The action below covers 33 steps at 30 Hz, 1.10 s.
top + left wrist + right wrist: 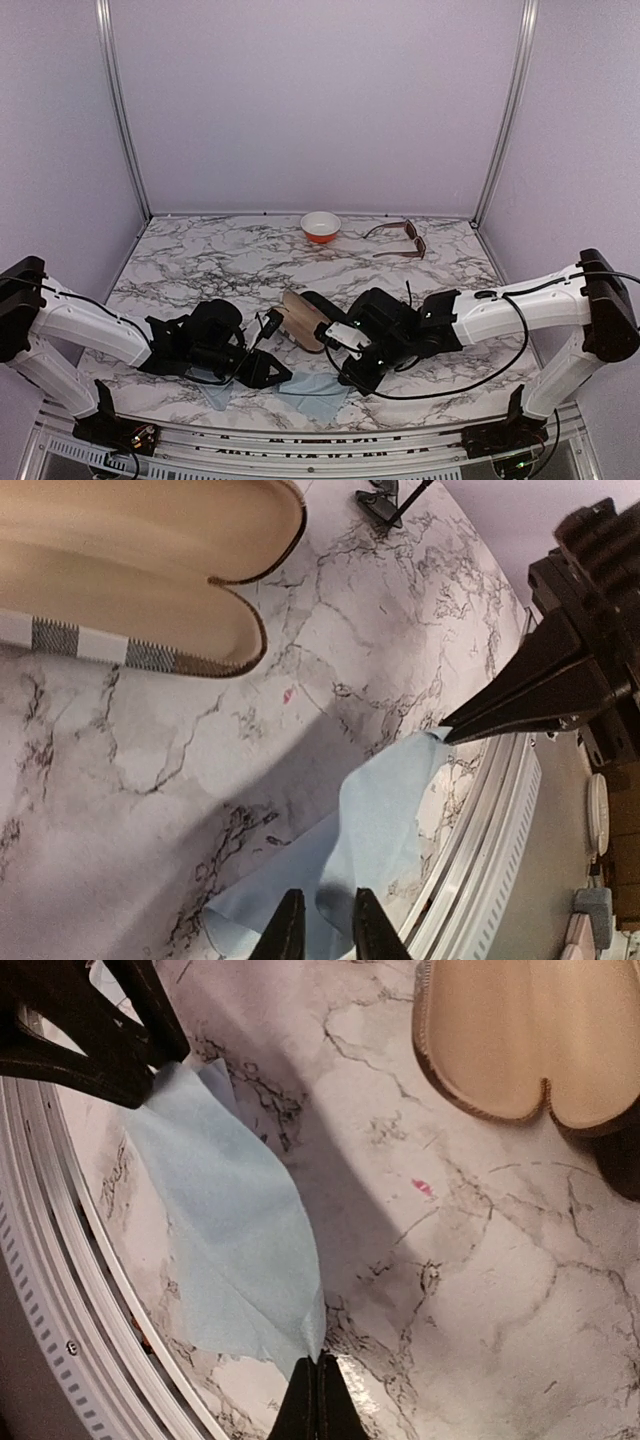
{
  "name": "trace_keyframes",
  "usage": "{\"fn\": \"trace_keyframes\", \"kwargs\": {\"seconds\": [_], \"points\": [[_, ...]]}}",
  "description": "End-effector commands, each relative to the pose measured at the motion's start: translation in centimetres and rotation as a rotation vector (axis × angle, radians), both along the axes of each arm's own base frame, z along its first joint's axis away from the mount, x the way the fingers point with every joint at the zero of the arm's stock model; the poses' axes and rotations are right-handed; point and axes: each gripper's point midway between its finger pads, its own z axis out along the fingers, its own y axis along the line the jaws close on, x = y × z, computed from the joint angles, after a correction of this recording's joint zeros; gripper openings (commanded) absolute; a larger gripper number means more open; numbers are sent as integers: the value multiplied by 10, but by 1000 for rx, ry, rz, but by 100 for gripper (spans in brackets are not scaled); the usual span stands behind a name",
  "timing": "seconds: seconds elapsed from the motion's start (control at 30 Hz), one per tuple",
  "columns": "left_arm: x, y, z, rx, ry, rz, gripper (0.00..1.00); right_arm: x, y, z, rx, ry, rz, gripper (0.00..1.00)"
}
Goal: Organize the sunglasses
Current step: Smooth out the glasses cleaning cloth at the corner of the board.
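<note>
brown thick-framed sunglasses [402, 241]: lying at the far right of the white marble-patterned bench [200, 270], arms unfolded, just beside the small orange and white bowl [320, 226], well apart from both arms.
left fingers [292, 928]: low over the near edge of the bench with a narrow gap between them. an edge of the thin light blue cloth [230, 1220] sits in that gap; i cannot tell whether they pinch it.
right fingers [318, 1405]: pressed together on the opposite corner of the same cloth.
light blue cloth: spread between the two sets of fingers at the bench's near edge, with a crease along it.
open oblong case with cream lining [130, 560]: lying open on the bench just beyond the cloth, between the two arms. its outer rim is brown, with a checked band along one side.
</note>
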Motion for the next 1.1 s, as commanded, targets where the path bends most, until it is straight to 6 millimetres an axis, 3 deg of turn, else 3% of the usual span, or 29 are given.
{"fn": "trace_keyframes", "kwargs": {"seconds": [0.0, 0.1, 0.2, 0.47, 0.63, 0.87, 1.07], "points": [[16, -8, 1, 7, -13, -3, 30, 25, 9, 13, 44, -64, 3, 0], [23, -11, 3, 4, -22, 7, 44, 33, 10, 12, 45, -76, 4, 0], [29, -11, 8, -2, -49, 13, 49, 39, 11, 14, 49, -86, 3, 0], [60, 10, 6, 62, -190, 87, 49, 59, 3, 17, 8, -153, -48, 0], [83, 28, 7, 86, -166, 199, 50, 71, -4, 11, -43, -186, -87, 0], [73, 44, 8, 99, -172, 204, 61, 76, -7, 1, -89, -189, -106, 0], [40, 43, 18, 73, -268, 29, 50, 80, -9, 6, -97, -197, -140, 8]]}}
